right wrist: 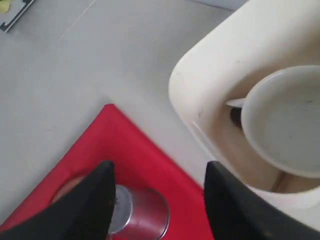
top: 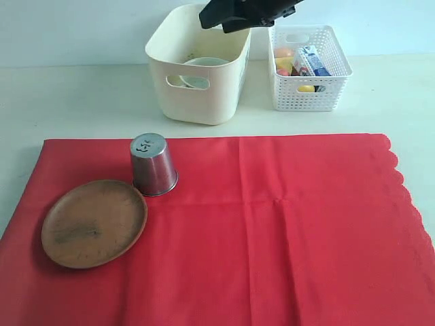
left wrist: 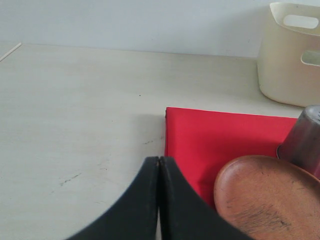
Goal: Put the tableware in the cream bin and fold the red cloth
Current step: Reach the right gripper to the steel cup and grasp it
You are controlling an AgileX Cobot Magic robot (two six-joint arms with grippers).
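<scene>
— Across the near half of the table (top: 81, 95), what lies there, biggest first?

— One red cloth (top: 272, 231), spread flat, its scalloped edge to the right.

— And beyond it?

— Two containers at the far side: one cream bin (top: 197, 88) on the left and one white basket (top: 309, 88) just to its right. The basket holds one small carton (top: 311, 61) and some food, too crowded to count.

— How much tableware can you count?

— Three pieces. One brown plate (top: 94, 223) sits on the near left of the cloth. One steel cup (top: 153, 165) stands upside down just beside the plate's far right rim; whether they touch, I cannot tell. One pale bowl (right wrist: 285, 120) is inside the bin, with something thin poking out under it that I cannot make out.

— And the claws?

— Two. The left claw (left wrist: 159, 165) has its fingers pressed together on nothing, well short of the cloth's far left corner. The right claw (right wrist: 160, 167) is half open and empty, high above the bin.
</scene>
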